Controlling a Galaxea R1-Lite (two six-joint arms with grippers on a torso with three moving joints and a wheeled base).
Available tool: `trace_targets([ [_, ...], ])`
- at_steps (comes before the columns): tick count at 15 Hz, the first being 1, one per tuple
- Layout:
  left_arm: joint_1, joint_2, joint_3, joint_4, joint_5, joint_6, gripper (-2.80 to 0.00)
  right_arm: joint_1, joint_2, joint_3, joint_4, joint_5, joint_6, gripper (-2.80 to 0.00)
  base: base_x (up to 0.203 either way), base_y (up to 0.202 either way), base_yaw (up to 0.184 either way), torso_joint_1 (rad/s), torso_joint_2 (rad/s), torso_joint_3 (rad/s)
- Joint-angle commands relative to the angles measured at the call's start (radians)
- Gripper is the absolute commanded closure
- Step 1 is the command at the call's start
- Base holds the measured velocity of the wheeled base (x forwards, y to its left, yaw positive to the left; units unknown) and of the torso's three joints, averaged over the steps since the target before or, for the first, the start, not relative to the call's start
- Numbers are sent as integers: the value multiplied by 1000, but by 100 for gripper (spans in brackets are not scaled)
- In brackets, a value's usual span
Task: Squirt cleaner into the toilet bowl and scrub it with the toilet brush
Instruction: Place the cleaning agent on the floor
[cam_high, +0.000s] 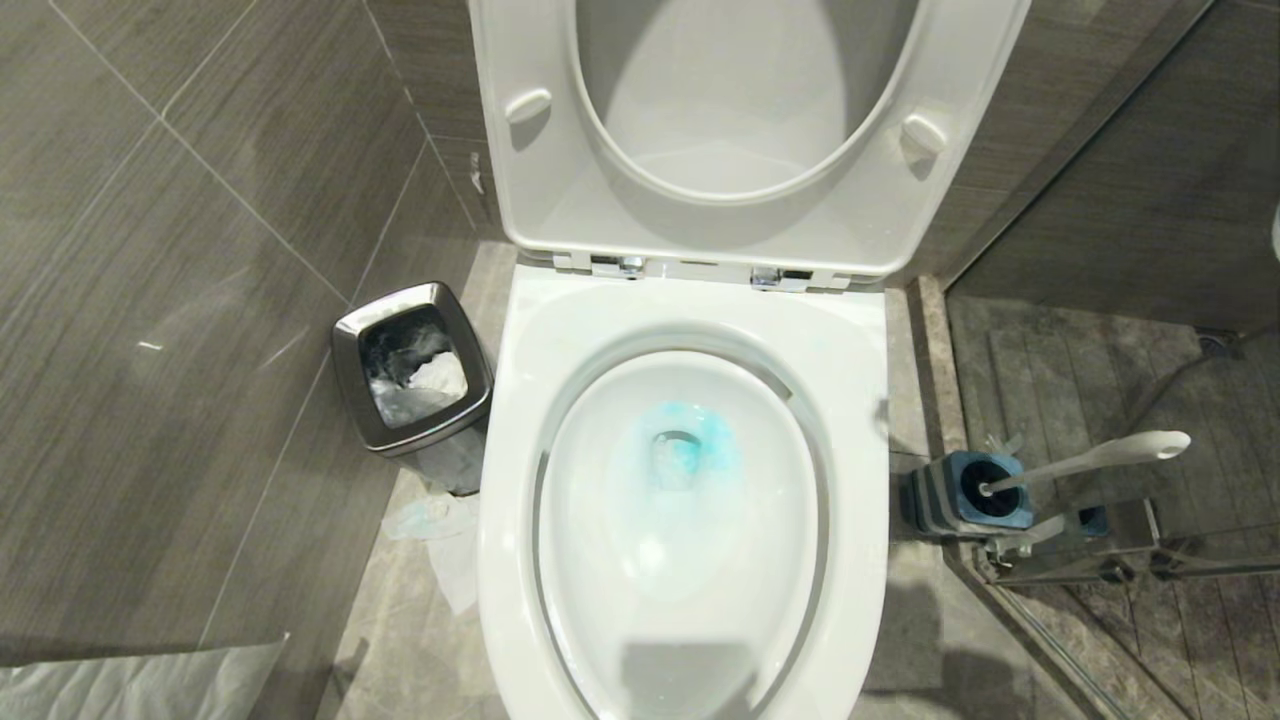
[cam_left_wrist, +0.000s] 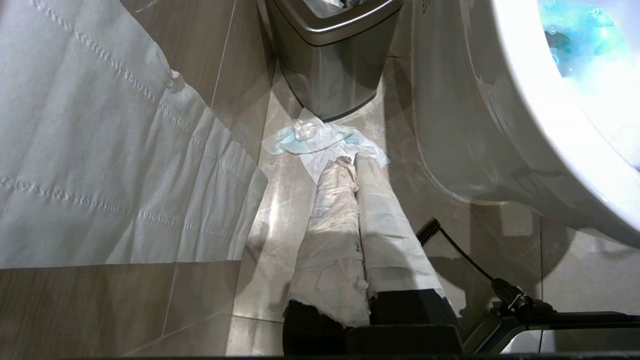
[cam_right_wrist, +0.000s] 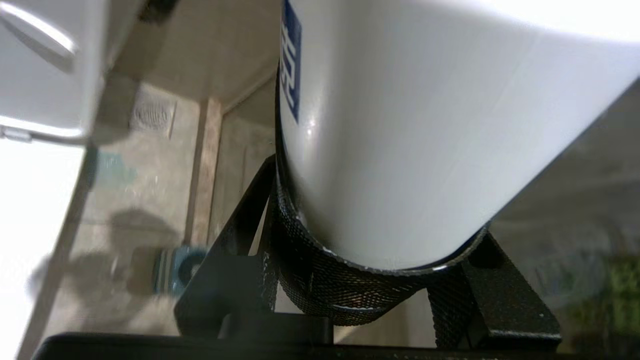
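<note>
The toilet bowl (cam_high: 860, 400) stands with its seat and lid raised, and teal-blue liquid (cam_high: 690, 455) pools around the drain. The toilet brush (cam_high: 1100, 455) leans in its blue-and-grey holder (cam_high: 965, 490) on the floor to the right of the bowl. Neither arm shows in the head view. In the right wrist view my right gripper (cam_right_wrist: 370, 280) is shut on the cleaner (cam_right_wrist: 425, 125), a white bottle; its nozzle is hidden. My left gripper (cam_left_wrist: 350, 160) is shut, empty, its fingers wrapped in white, low over the floor beside the bowl's outer wall (cam_left_wrist: 475, 125).
A steel bin (cam_high: 410, 365) stands left of the toilet with crumpled tissue (cam_high: 440, 540) on the floor by it. A white paper sheet (cam_left_wrist: 100, 150) hangs on the left wall. A glass shower partition (cam_high: 1100, 560) runs just behind the brush holder.
</note>
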Motion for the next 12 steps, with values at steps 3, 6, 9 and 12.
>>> trace_targets([
  [3, 0, 0, 0, 0, 0, 0, 0, 0, -23, -31, -20, -41, -6, 0, 0, 0, 0, 0, 0, 0],
  [6, 0, 0, 0, 0, 0, 0, 0, 0, -26, -41, -24, -56, 2, 0, 0, 0, 0, 0, 0, 0],
  [9, 0, 0, 0, 0, 0, 0, 0, 0, -25, -89, -26, -121, 8, 0, 0, 0, 0, 0, 0, 0],
  [12, 0, 0, 0, 0, 0, 0, 0, 0, -18, -98, -22, -143, 8, 0, 0, 0, 0, 0, 0, 0],
])
